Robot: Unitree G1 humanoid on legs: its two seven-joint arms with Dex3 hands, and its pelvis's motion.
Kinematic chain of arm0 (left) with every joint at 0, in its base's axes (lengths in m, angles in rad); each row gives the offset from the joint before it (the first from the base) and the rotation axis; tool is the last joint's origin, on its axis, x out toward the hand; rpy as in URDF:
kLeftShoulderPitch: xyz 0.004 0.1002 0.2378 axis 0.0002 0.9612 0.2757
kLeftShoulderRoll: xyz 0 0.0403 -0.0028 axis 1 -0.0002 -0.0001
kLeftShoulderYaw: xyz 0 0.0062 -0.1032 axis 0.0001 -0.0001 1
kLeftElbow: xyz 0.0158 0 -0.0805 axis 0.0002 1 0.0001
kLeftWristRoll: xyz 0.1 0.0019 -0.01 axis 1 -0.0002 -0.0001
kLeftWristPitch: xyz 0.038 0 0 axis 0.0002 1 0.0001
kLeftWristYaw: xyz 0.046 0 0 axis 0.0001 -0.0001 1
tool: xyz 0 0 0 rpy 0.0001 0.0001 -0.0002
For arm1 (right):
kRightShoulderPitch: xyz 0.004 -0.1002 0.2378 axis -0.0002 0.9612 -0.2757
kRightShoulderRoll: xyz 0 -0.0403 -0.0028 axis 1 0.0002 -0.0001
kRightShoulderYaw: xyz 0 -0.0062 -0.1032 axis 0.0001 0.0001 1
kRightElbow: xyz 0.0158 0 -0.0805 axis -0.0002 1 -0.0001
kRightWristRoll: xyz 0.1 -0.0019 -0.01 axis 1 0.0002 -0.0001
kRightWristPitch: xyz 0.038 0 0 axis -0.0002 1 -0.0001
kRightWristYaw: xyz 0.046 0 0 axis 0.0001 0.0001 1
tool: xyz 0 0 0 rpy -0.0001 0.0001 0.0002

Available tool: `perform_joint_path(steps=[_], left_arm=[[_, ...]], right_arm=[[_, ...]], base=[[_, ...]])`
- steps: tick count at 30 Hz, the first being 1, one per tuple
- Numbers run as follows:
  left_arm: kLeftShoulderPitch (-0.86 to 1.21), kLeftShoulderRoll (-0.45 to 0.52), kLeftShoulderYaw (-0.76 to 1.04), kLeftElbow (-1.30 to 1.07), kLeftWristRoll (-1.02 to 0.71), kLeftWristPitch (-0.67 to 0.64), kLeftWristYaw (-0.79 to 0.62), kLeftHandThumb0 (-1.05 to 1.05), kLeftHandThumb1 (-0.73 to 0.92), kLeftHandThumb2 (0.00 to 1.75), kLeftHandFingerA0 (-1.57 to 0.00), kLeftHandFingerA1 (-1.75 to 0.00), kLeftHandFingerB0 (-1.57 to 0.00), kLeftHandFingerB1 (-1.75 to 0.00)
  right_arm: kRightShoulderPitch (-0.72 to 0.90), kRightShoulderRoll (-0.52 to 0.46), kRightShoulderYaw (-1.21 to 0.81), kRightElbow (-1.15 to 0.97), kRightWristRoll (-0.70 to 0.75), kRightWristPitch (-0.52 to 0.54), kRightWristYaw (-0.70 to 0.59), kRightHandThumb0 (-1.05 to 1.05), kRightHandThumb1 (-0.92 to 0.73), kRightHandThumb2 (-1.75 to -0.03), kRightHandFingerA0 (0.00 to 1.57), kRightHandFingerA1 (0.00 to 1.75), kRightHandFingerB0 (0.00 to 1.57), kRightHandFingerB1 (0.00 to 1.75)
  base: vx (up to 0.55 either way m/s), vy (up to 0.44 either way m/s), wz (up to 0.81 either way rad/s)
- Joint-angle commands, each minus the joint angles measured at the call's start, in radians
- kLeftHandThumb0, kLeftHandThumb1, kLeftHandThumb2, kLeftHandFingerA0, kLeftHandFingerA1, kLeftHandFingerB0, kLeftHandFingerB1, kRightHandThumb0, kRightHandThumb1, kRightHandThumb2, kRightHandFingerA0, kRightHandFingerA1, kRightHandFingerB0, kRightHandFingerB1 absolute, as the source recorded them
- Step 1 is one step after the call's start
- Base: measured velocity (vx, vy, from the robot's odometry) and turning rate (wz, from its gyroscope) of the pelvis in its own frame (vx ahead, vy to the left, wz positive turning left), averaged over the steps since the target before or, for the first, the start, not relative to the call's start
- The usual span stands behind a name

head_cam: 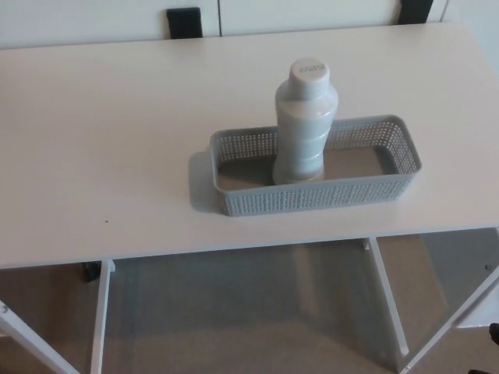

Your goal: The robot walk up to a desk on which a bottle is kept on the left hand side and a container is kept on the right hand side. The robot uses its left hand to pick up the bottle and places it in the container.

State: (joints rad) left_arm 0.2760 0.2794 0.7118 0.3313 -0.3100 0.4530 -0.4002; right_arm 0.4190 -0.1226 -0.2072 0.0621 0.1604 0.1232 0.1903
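Observation:
A pale grey bottle (305, 122) with a white cap stands upright inside a grey perforated container (312, 195), toward its left-middle part. The container rests on the white desk (109, 156), right of centre and near the front edge. Only the fingertips of my right hand show in the head view.
Two dark objects (184, 21) sit behind the desk's far edge at the back. White desk legs (387, 304) and a beige floor show below the front edge.

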Motion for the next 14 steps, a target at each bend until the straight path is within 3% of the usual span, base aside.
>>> perform_joint_path(steps=[1,14], left_arm=[[0.19,0.134,-0.064,0.734,0.179,-0.627,0.023,-0.95,0.79,1.07,0.0,-0.02,0.0,-0.01],[0.21,0.14,-0.102,0.816,0.166,-0.691,0.021,-0.95,0.79,1.07,0.0,-0.02,0.0,-0.01]], right_arm=[[0.019,-0.056,-0.03,0.015,-0.021,0.007,-0.003,-0.19,-0.51,-0.93,0.32,0.58,0.12,0.48],[0.042,-0.067,-0.024,0.004,-0.031,0.007,0.005,-0.19,-0.51,-0.93,0.32,0.58,0.13,0.48]], base=[[0.0,0.0,0.0],[0.0,0.0,0.0]])
